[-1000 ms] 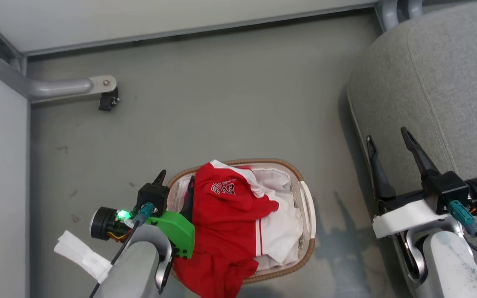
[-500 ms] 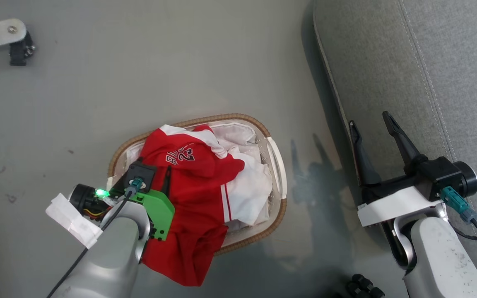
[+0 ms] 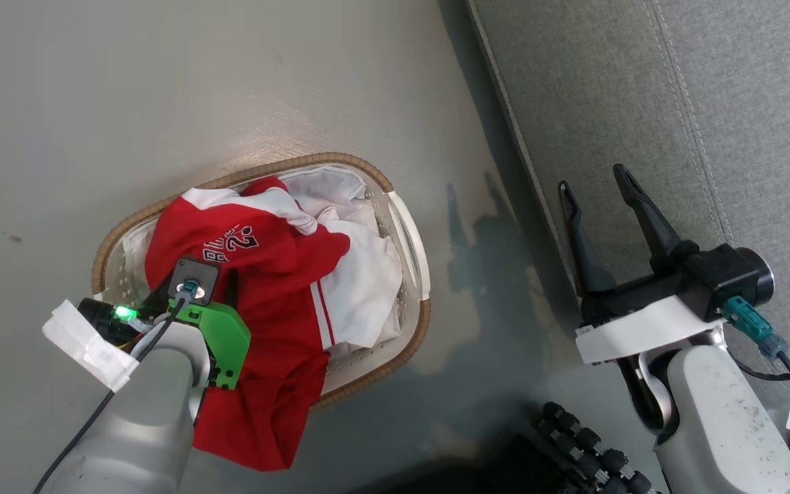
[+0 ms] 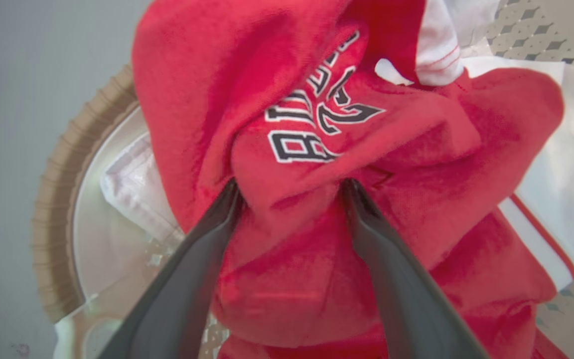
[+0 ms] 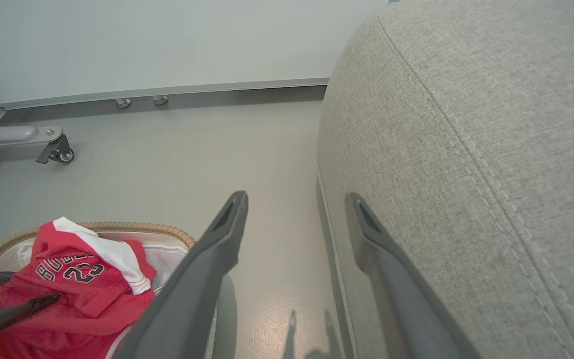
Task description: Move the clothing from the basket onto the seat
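— What sort of place is this, a home?
— More a test room dressed as one. The floor is bare, smooth grey, the wall a plain white panel with a metal skirting strip, and a grey metal frame leg on a caster stands by it.
— And the homely part?
— A grey upholstered seat, and a basket of red clothing on the floor.

clothing: red, white panels, stripes | basket: white, brown rim | seat: grey
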`<state>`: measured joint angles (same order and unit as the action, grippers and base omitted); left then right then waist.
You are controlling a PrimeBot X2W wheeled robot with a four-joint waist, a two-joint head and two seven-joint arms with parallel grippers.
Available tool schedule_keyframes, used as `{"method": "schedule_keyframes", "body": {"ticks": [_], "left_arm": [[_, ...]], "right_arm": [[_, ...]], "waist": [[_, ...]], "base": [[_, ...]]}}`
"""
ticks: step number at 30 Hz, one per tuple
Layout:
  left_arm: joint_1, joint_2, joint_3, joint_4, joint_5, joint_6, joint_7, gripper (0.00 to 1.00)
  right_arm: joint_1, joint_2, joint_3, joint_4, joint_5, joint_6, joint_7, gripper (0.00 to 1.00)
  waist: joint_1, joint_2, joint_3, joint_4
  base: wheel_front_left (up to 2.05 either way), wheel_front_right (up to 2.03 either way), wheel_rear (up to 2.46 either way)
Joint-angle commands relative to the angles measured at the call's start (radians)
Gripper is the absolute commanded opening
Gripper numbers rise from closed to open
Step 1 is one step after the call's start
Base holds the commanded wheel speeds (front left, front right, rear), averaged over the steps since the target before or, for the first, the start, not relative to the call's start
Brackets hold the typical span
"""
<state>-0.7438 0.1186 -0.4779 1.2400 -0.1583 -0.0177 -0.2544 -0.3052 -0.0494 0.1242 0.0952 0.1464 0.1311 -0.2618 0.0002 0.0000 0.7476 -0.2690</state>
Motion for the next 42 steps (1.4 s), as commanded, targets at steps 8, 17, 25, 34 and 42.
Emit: {"method": "schedule_keyframes", "body": {"ticks": [8, 17, 25, 34, 42], "left_arm": [[-0.004, -0.003, -0.008, 0.024, -0.012, -0.004, -0.001, 0.0], [0.072, -0.039, -0.028, -0.05, -0.028, -0.045, -0.012, 0.0], [0.146, -0.055, -0.074, -0.221, -0.015, -0.087, -0.011, 0.0], [0.142, -0.06, -0.152, -0.368, -0.02, -0.112, -0.01, 0.0], [0.039, -0.051, -0.288, -0.407, -0.073, -0.113, -0.007, 0.0]], "right_arm": [[0.0, -0.002, 0.007, 0.006, 0.001, -0.001, -0.005, 1.0], [0.027, -0.002, -0.048, 0.045, -0.028, -0.001, -0.005, 1.0], [0.087, -0.003, -0.116, 0.074, -0.083, -0.001, -0.005, 1.0], [0.187, -0.003, -0.161, 0.103, -0.131, -0.001, -0.005, 1.0], [0.265, -0.003, -0.123, 0.113, -0.135, -0.001, -0.005, 1.0]], "waist": [[-0.0002, 0.0, -0.016, -0.015], [-0.0002, 0.0, -0.152, 0.043], [-0.0002, 0.0, -0.329, 0.127], [-0.0002, 0.0, -0.541, 0.221], [-0.0002, 0.0, -0.695, 0.268]], "base": [[0.0, 0.0, 0.0], [0.0, 0.0, 0.0], [0.0, 0.0, 0.0], [0.0, 0.0, 0.0], [0.0, 0.0, 0.0]]}}
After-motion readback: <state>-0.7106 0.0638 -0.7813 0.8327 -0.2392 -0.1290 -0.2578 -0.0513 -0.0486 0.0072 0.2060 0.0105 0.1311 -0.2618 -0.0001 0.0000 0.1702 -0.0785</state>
